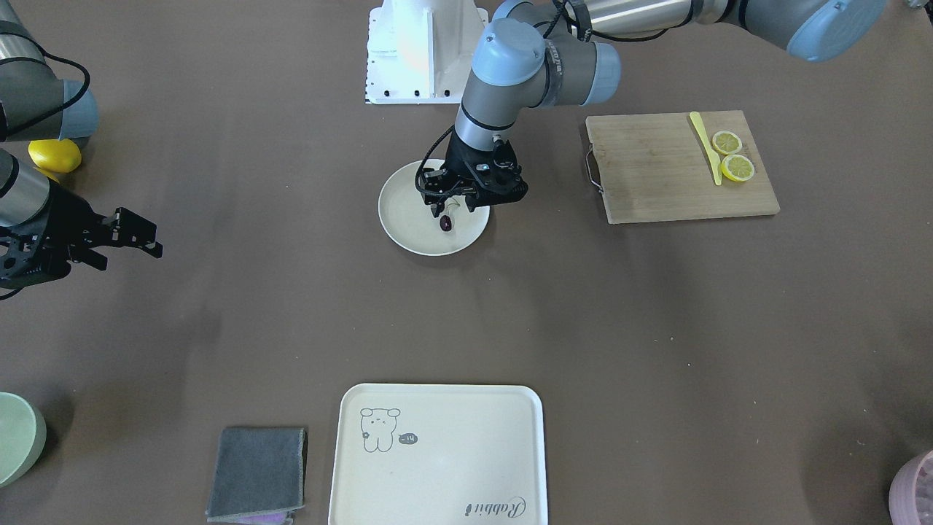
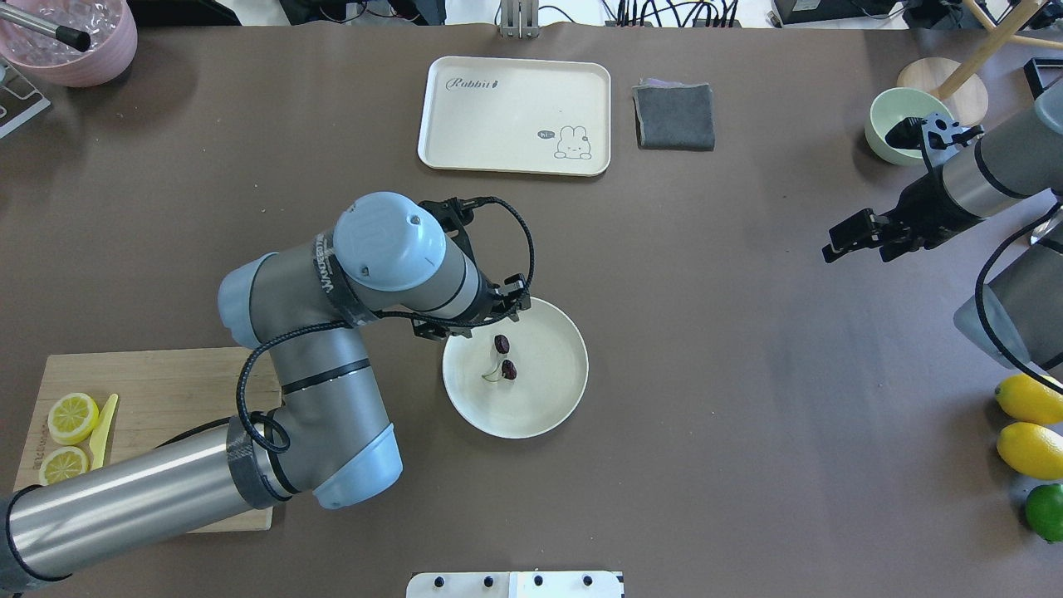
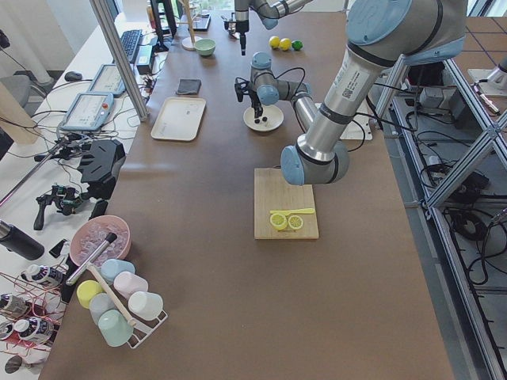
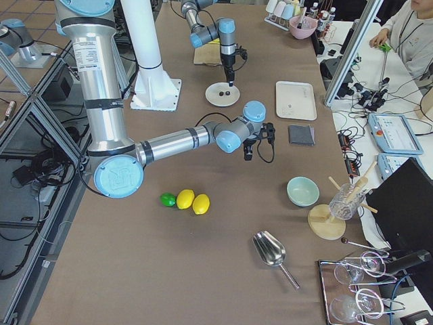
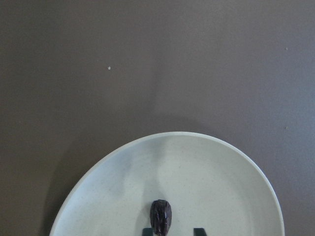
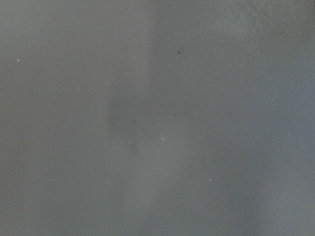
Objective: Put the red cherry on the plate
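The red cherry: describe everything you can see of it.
The red cherry is a pair of small, dark maroon, round fruits, their skin looking slightly wrinkled, joined by a thin green stem. Both lie on the plate, near its middle, the stem curving beside them. One fruit lies below the open fingers of the left gripper, which hangs well above; no finger touches it.

Left tool (image 1: pixel 453 208) and right tool (image 1: pixel 131 257), jaws apart.
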Available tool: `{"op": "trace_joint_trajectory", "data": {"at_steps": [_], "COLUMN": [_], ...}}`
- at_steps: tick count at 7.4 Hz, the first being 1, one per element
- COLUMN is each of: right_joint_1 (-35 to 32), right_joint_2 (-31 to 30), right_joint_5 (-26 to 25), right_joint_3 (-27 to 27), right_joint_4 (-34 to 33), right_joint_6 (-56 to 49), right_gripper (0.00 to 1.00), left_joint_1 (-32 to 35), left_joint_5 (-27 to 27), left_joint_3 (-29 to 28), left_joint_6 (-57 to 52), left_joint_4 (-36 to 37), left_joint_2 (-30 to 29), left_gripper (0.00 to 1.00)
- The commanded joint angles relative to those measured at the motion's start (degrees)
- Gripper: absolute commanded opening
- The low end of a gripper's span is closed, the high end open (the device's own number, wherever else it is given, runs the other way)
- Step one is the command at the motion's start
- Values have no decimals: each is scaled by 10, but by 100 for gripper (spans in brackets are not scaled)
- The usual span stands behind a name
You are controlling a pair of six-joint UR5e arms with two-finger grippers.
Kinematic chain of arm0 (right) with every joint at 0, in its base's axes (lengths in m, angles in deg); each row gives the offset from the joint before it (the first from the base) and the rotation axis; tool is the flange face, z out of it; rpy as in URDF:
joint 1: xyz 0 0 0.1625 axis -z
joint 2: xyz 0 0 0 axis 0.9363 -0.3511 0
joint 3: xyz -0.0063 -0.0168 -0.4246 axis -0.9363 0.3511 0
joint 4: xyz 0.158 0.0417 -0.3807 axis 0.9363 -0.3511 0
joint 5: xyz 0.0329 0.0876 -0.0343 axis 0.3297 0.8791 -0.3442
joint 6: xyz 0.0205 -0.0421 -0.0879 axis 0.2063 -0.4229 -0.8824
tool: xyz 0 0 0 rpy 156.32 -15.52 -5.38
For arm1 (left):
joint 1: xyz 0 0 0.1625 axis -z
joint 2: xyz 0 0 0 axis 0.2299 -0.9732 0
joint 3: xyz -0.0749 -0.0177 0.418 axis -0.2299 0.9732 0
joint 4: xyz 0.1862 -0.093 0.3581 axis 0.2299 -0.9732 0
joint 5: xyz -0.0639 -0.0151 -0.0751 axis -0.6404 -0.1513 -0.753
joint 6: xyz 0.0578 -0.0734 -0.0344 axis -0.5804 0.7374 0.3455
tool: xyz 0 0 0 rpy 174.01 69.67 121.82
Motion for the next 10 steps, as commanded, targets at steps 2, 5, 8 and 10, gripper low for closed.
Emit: {"op": "trace_joint_trajectory", "data": {"at_steps": [2, 5, 8, 10], "right_joint_1": [-36, -114, -222, -282], "right_joint_2": [-3, -41, -107, -106], "right_joint_5": [-15, 6, 48, 48], "right_joint_3": [-10, -3, 3, 18], "right_joint_4": [-6, -16, -63, -143], "right_joint_6": [-1, -129, -314, -442], "right_gripper": [100, 100, 100, 100], "left_joint_1": [103, 298, 510, 548], "left_joint_5": [-66, -146, -216, -218], "left_joint_3": [162, 183, 60, 46], "left_joint_6": [-212, -613, -972, -1007], "left_joint_4": [80, 139, 135, 134], "left_joint_2": [167, 319, 383, 422], "left_gripper": [98, 98, 98, 98]}}
